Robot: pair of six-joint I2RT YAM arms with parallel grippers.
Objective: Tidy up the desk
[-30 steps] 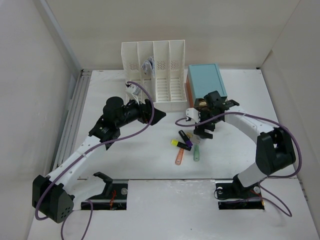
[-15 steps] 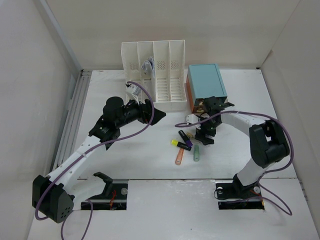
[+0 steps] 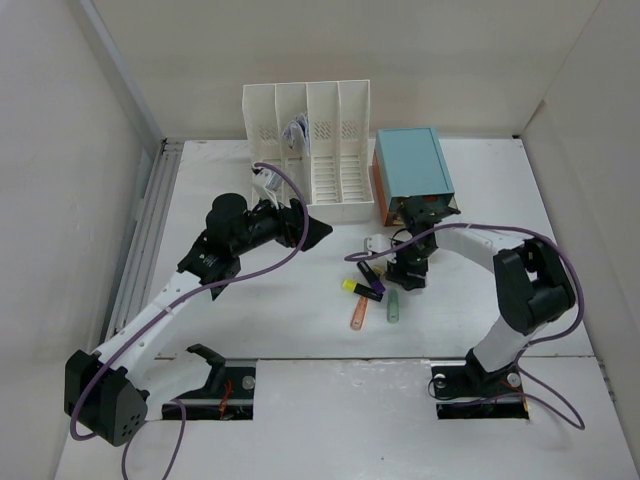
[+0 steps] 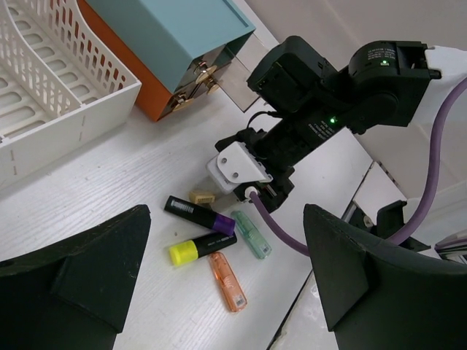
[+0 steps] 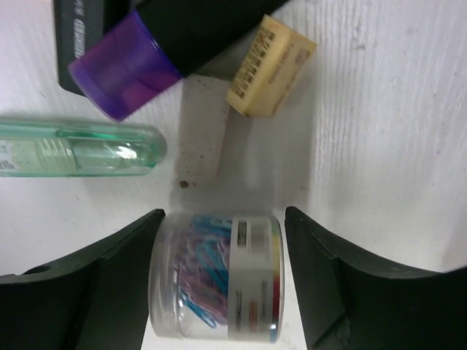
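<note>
Under both arms, the large flat white matte desk (image 3: 300,320) fills the white-walled enclosure. Near its middle, the right gripper (image 5: 225,219) has its jaws against both sides of a clear round tub of coloured paper clips (image 5: 215,284). The tub stands near a translucent green marker (image 5: 73,149), a purple-capped black highlighter (image 5: 146,58) and a tan eraser (image 5: 270,76). Well apart, the left gripper (image 4: 226,215) hovers with its jaws wide and empty.
</note>
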